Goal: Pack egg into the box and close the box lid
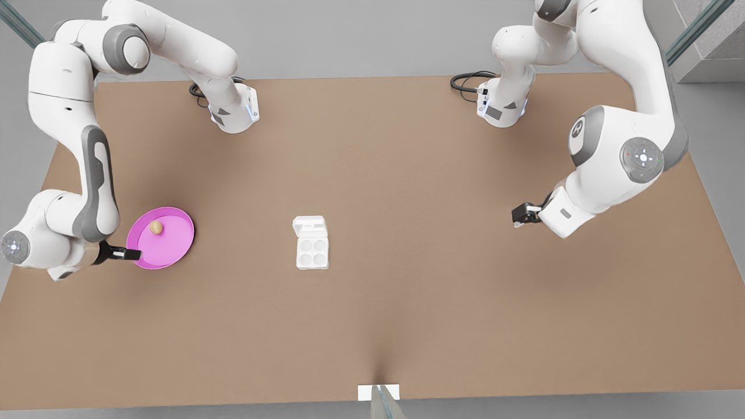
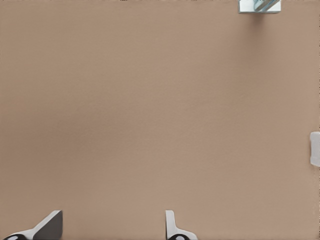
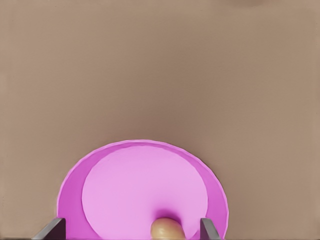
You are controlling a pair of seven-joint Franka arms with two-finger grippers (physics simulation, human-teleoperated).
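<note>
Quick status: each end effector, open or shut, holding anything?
Right end effector: open, empty, over the round pink dish near the small tan egg.
Left end effector: open, empty, waiting.

The egg (image 1: 155, 227) lies in the dish (image 1: 174, 250), at the front view's left of the box (image 1: 312, 251) on the surface (image 1: 407, 302).

The egg (image 1: 155, 227), small, tan-brown and oval, rests inside a round pink dish (image 1: 174, 247), near its rim. The box (image 1: 312, 252), a white four-cup carton, sits well apart from the dish, all cups bare. The box lid (image 1: 309, 226) stands open, raised beside the cups.
</note>
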